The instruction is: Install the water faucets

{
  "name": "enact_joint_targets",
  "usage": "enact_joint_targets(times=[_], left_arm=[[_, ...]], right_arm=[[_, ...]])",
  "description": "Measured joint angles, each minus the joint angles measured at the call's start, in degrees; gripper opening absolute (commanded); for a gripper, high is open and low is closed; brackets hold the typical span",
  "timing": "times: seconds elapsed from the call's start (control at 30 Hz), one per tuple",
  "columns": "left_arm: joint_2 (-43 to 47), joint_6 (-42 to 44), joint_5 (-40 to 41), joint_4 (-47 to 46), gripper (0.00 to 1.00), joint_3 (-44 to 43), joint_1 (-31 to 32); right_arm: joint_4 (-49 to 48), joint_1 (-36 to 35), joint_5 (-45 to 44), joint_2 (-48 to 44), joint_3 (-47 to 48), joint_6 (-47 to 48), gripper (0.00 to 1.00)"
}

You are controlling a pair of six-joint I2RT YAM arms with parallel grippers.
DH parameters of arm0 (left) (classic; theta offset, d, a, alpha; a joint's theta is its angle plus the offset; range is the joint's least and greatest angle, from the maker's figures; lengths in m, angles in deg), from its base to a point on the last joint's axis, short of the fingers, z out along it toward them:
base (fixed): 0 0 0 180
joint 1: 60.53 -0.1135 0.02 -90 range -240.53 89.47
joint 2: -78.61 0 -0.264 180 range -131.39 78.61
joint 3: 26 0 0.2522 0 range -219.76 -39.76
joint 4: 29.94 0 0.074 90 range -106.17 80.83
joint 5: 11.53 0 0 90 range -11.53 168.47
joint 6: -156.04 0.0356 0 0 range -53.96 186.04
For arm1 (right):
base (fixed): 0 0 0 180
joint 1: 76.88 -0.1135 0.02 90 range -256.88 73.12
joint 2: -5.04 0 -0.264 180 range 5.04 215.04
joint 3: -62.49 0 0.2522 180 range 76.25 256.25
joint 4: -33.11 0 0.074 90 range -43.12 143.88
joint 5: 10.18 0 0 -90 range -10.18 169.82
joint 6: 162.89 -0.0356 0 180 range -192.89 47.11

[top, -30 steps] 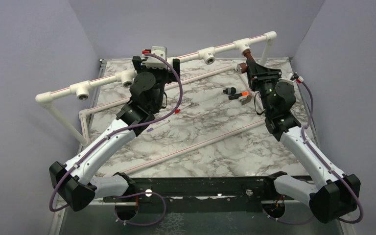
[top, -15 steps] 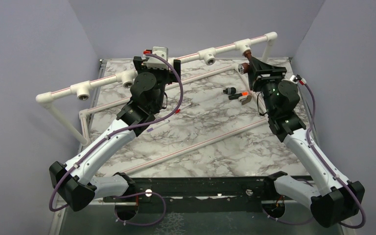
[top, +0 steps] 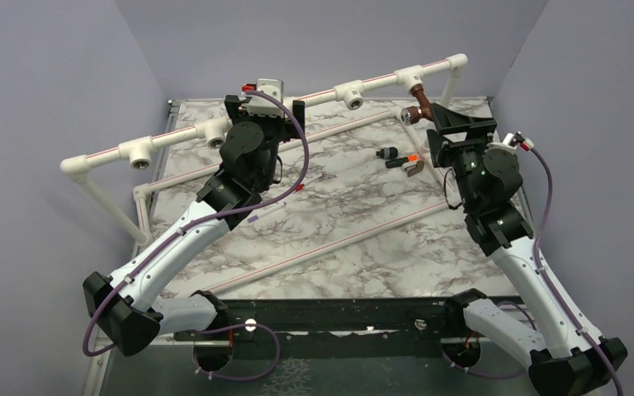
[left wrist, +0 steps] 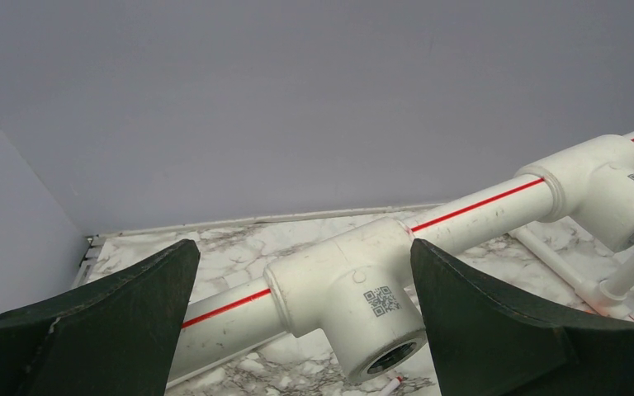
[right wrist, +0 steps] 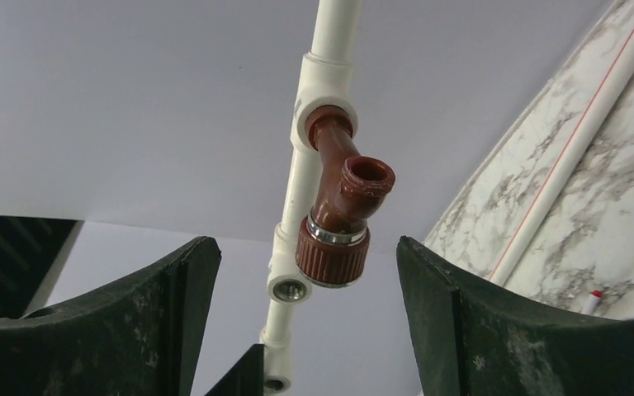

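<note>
The water faucet (right wrist: 343,206) hung from the end tee fitting (right wrist: 324,81) of the white pipe (top: 173,134), above the tabletop (top: 338,206). The right gripper (top: 434,120) had its jaws wide, clear of it and empty. The left gripper (left wrist: 304,256) had its jaws fully spread and empty too, facing another tee. The risk: a half-seated thread — one brush from a finger could cock the tap or drop it.

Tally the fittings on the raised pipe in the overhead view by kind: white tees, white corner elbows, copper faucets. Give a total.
White tees: 4
White corner elbows: 2
Copper faucets: 1
Total: 7
The left gripper covers part of the pipe and may hide another tee.
</note>
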Motion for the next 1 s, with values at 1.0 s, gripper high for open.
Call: enact_joint_targets(times=[1.0], left_arm=[[-0.1, 0.0, 0.0, 0.0, 0.99, 0.0, 0.0]], right_arm=[[8.9, 0.0, 3.8, -4.9, 5.1, 95.5, 0.84]])
